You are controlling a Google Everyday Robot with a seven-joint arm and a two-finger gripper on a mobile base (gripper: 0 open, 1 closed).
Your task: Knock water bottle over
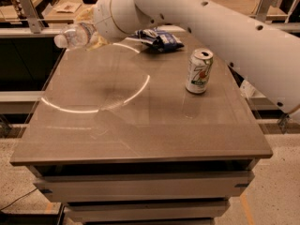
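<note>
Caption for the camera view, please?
Gripper by the sideways water bottle at the far-left corner of the table; can upright.

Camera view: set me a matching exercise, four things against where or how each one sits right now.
Things:
1. water bottle
2. soda can
3. snack bag
4. pincer

Places or states:
A. upright, on the right side of the table
B. tipped nearly horizontal at the far left corner, cap pointing left
C. crumpled, lying at the middle of the far edge
D. at the far left corner, right by the bottle's base

Pairs: 1-B, 2-A, 3-C, 4-D
</note>
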